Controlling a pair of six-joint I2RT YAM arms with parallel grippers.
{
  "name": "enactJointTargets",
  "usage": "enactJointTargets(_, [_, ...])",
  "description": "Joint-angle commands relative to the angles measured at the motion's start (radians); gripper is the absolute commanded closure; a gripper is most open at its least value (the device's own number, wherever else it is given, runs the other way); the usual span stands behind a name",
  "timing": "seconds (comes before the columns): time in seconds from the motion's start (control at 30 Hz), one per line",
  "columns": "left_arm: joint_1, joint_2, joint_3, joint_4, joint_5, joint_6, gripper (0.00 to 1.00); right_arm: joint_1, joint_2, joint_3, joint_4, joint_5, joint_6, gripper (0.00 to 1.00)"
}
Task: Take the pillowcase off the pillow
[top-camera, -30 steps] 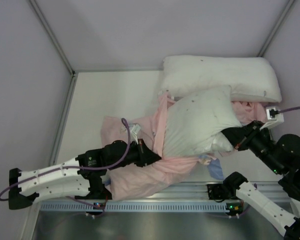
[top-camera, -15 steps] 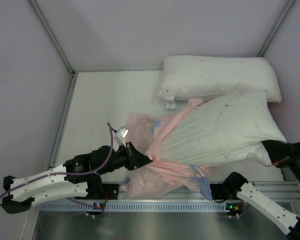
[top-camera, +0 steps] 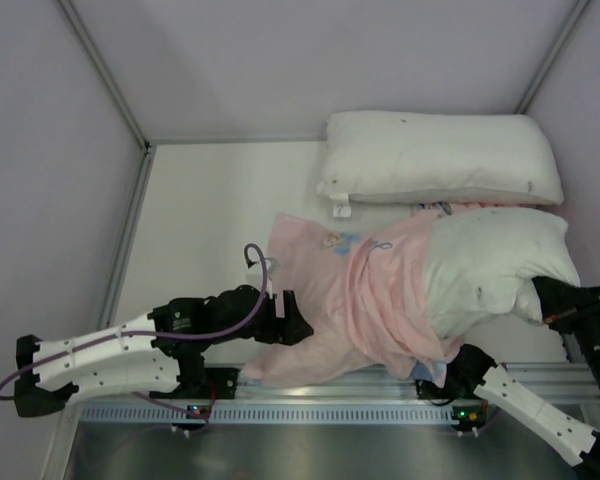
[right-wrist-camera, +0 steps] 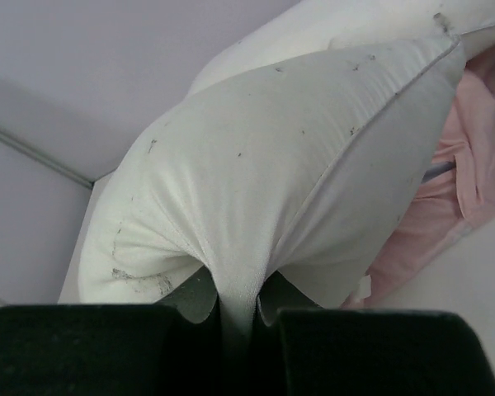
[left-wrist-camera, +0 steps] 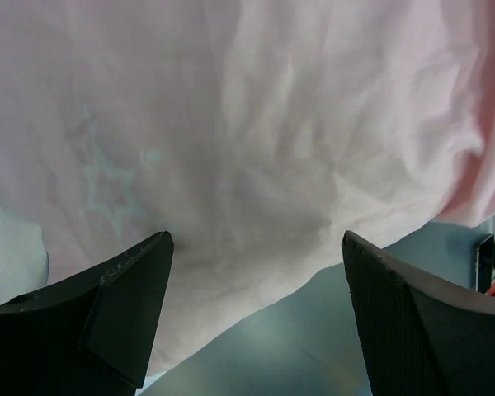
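My left gripper point(left-wrist-camera: 256, 322) stands wide open, its two fingers point(left-wrist-camera: 120, 309) spread with nothing clamped between them. Just ahead of it lies the pillowcase point(top-camera: 345, 295), pale pink side up, a faint star print showing through the cloth. From above I see the case spread loose and rumpled across the near middle of the tabletop point(top-camera: 205, 205), its near edge beside the open gripper. Its right part is draped over the left end of the pillow point(top-camera: 495, 255).

My right gripper point(right-wrist-camera: 235, 322) is clamped tight on a pinched corner of that pillow, the white cloth bunching into folds where the jaws bite. The pillow's right half is bare, white with tiny dark specks, and is held up above the right side of the tabletop. Behind it, along the far wall, a second pillow point(top-camera: 440, 155) lies flat, a small white tag point(top-camera: 341, 210) at its near left corner.
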Motion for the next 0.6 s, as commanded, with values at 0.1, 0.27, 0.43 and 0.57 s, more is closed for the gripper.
enactJointTargets(0.1, [0.002,-0.026,-0.025,-0.043,0.033,0.028,0.13,0.024,0.035,0.055,0.106,0.299,0.043,1.0])
enactJointTargets(0.27, [0.0,-0.072,-0.13,-0.043,0.078,-0.006,0.13,0.089,0.074,0.126,0.106,0.367,0.043,1.0])
enactJointTargets(0.43, [-0.001,-0.144,-0.164,-0.034,0.028,-0.038,0.12,0.165,0.055,0.191,0.083,0.35,0.072,1.0])
enactJointTargets(0.57, [0.0,-0.164,-0.167,-0.006,-0.048,-0.056,0.11,0.189,0.038,0.203,0.045,0.327,0.113,1.0])
